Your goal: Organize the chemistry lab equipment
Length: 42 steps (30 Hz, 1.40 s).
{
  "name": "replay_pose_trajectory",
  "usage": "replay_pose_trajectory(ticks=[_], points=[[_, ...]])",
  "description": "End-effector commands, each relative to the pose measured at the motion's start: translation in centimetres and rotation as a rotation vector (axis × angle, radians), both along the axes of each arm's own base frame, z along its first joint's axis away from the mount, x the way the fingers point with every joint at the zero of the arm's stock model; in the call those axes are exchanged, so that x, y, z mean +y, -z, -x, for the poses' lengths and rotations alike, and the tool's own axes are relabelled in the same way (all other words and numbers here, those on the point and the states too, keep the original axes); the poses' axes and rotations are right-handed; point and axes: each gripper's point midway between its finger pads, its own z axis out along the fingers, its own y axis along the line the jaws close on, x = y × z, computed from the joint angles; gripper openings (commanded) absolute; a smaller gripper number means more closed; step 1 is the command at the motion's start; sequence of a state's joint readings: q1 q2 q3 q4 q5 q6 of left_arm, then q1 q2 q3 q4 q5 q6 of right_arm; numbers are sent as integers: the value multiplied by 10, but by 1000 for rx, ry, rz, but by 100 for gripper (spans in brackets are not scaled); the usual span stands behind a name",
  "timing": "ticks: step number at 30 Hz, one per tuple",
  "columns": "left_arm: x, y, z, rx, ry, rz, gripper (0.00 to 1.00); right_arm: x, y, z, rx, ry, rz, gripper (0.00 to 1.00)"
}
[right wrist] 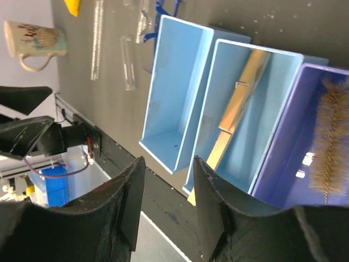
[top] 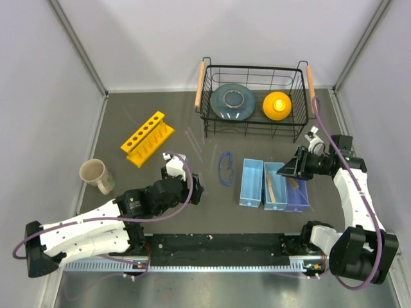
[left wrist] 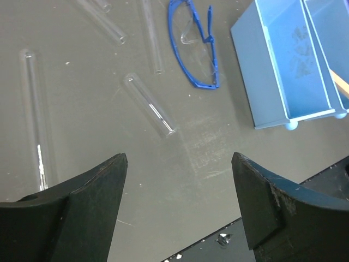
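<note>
Left gripper point(left wrist: 180, 164), released and empty, hangs over glass tubes point(left wrist: 150, 103) lying mid-worktop point(left wrist: 207, 153), with the safety glasses point(left wrist: 196, 49) just beyond. Right gripper point(right wrist: 169, 166), released and empty, hovers above the wooden clamp point(right wrist: 240, 103), which lies in the middle bin point(right wrist: 272, 109) toward the near edge. Yellow rack point(top: 147, 138) stands toward the far-left corner.

Clamp point(right wrist: 240, 98) in blue bin point(right wrist: 262, 131); glasses point(left wrist: 192, 54), tubes point(left wrist: 150, 105), rack point(top: 148, 138) outside

left claw point(left wrist: 180, 161) spread; glass tubes point(left wrist: 150, 105) lying flat; safety glasses point(left wrist: 192, 52) near blue bin point(left wrist: 256, 71)
</note>
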State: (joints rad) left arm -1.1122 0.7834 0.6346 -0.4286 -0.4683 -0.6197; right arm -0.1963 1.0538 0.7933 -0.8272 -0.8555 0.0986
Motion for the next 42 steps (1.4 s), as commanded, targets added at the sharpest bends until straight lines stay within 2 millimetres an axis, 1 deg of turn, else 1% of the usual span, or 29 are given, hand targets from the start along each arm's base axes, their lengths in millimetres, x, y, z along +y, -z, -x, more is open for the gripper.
replay_pose_trajectory(ticks=[1, 3, 4, 7, 11, 15, 16, 18, 21, 23, 25, 28, 29, 30, 34, 38, 39, 41, 42], points=[[13, -12, -13, -18, -58, -32, 83, 6, -40, -12, -178, -77, -90, 41], [14, -7, -12, 10, -44, -32, 83, 6, -45, -13, -198, -93, -108, 42], [18, -4, -17, 25, -61, -30, 83, 7, -47, -14, -206, -101, -120, 42], [24, 7, -22, 79, -60, -16, 83, 6, -51, -17, -214, -105, -135, 43], [28, 16, -27, 124, -56, -4, 83, 4, -54, -21, -235, -123, -152, 48], [28, 23, -29, 157, -47, -7, 83, 1, -62, -26, -267, -138, -177, 53], [28, 26, -30, 170, -46, -10, 83, 2, -64, -27, -272, -147, -197, 55], [22, 30, -30, 190, -28, -4, 83, 0, -70, -30, -308, -163, -202, 57], [15, 33, -30, 211, -6, 10, 83, -3, -71, -34, -346, -178, -184, 60], [10, 35, -29, 230, 8, 11, 82, -4, -71, -34, -388, -201, -159, 62], [6, 37, -31, 244, 15, 9, 82, -8, -62, -36, -419, -211, -99, 63], [0, 37, -32, 259, 25, 13, 82, -10, -50, -31, -456, -234, -48, 65], [-2, 36, -33, 264, 25, 19, 82, -9, -47, -26, -470, -240, -38, 66], [-4, 35, -34, 267, 30, 21, 82, -11, -46, -26, -482, -237, -13, 70], [-15, 34, -40, 283, 35, 34, 81, -16, -52, -21, -574, -241, 58, 79], [-27, 39, -50, 331, 19, 28, 80, -17, -56, -18, -609, -237, 90, 79], [-32, 41, -55, 358, 4, 19, 80, -18, -56, -18, -614, -235, 95, 79], [-35, 48, -57, 416, -37, 4, 75, -17, -57, -18, -615, -235, 96, 79], [-42, 50, -63, 435, -40, -5, 72, -18, -57, -19, -614, -234, 95, 79]])
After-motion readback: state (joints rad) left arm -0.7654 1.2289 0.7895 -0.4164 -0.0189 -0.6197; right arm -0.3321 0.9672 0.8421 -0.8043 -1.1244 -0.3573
